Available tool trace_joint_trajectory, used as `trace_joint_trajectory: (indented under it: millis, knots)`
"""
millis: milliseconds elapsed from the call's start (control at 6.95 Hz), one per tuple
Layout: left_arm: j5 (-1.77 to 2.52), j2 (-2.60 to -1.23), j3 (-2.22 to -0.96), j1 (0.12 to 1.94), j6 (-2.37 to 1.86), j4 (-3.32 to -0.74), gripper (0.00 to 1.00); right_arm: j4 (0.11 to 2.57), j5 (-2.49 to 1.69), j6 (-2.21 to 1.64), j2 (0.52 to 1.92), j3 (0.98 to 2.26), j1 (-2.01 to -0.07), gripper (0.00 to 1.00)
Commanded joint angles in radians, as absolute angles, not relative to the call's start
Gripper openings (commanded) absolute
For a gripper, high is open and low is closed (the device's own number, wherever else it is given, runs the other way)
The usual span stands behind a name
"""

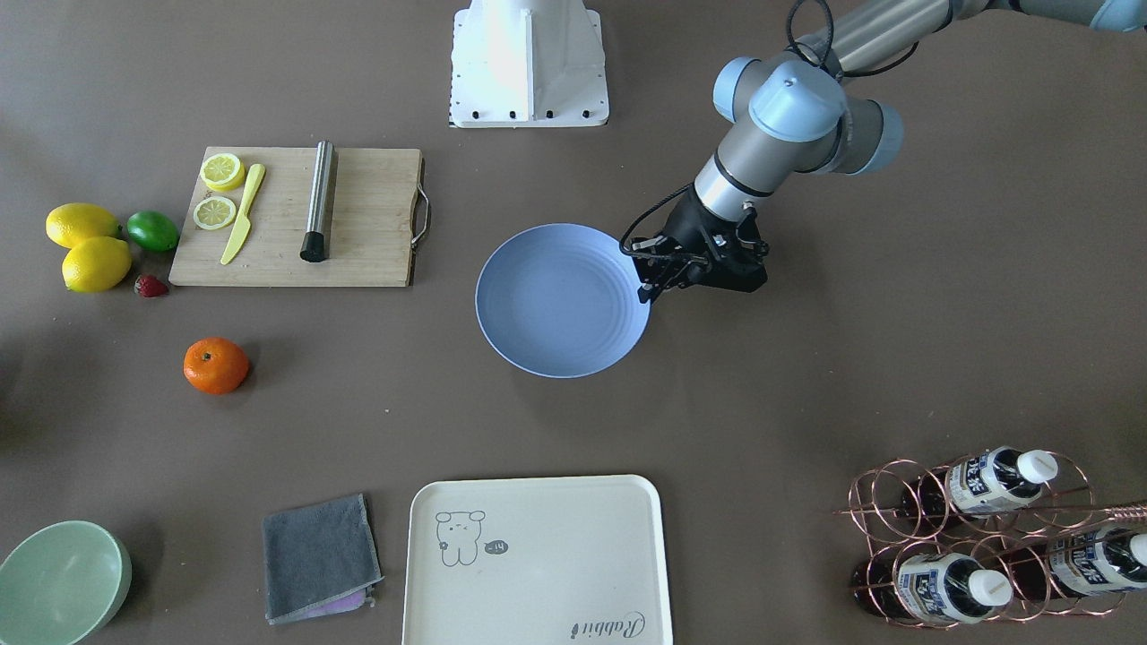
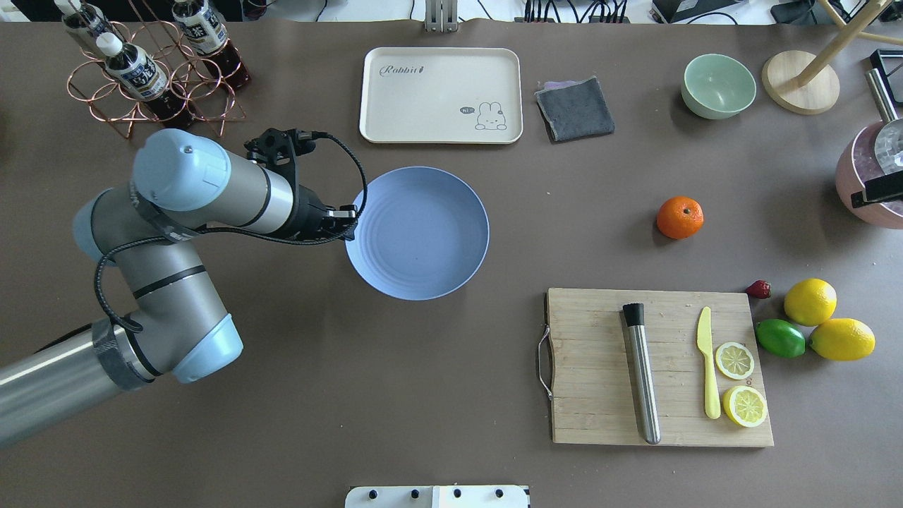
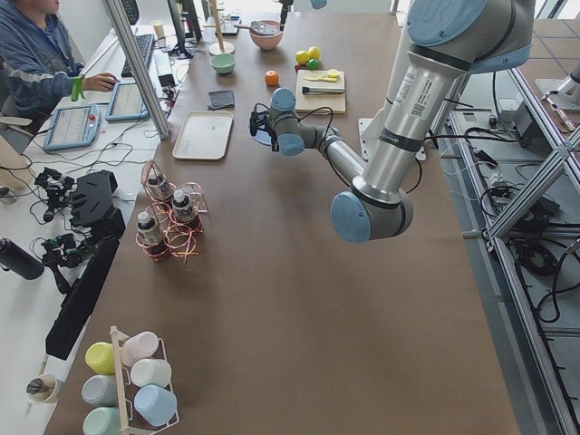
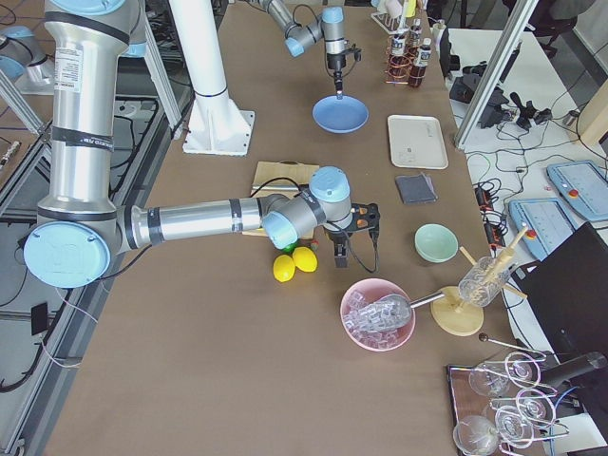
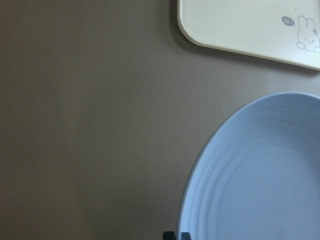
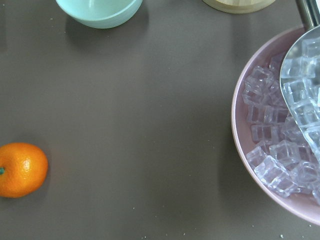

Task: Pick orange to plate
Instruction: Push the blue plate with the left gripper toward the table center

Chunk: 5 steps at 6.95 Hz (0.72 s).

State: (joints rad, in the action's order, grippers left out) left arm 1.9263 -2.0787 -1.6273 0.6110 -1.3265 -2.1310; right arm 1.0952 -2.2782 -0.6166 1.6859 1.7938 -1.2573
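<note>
The orange (image 1: 216, 365) (image 2: 680, 217) lies alone on the brown table, well apart from the pale blue plate (image 1: 560, 300) (image 2: 417, 233) at the table's middle. My left gripper (image 1: 647, 288) (image 2: 350, 224) sits at the plate's rim on the robot's left side. In the left wrist view its tips stand close together astride the plate (image 5: 260, 175) edge, so it looks shut on the rim. My right gripper (image 2: 876, 190) shows in full, beside the pink bowl; it is open. The right wrist view has the orange (image 6: 21, 170) at its left edge.
A cutting board (image 2: 656, 367) holds a steel rod, a yellow knife and lemon halves. Two lemons (image 2: 811, 302), a lime (image 2: 780, 338) and a strawberry lie beside it. Farther off are a cream tray (image 2: 441, 95), grey cloth (image 2: 575, 107), green bowl (image 2: 718, 86), ice bowl (image 6: 280, 145) and bottle rack (image 2: 152, 70).
</note>
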Motion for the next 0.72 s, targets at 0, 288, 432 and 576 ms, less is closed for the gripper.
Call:
trace_joint_trajectory:
  millis: [0, 288, 432, 576]
  knots:
    - [1.847, -2.126, -1.565, 0.549, -1.339, -2.123, 0.00, 1.098, -2.278, -0.618, 1.675, 1.792, -1.247, 1.00]
    - [1.829, -2.140, -1.554, 0.535, -1.339, -2.123, 0.00, 1.106, -2.279, -0.618, 1.651, 1.776, -1.241, 1.00]
    - [1.815, -2.140, -1.558, 0.535, -1.333, -2.125, 0.97, 1.106, -2.279, -0.618, 1.631, 1.757, -1.238, 1.00]
    - [1.806, -2.135, -1.590, 0.538, -1.332, -2.123, 0.98, 1.108, -2.279, -0.620, 1.623, 1.753, -1.236, 1.00]
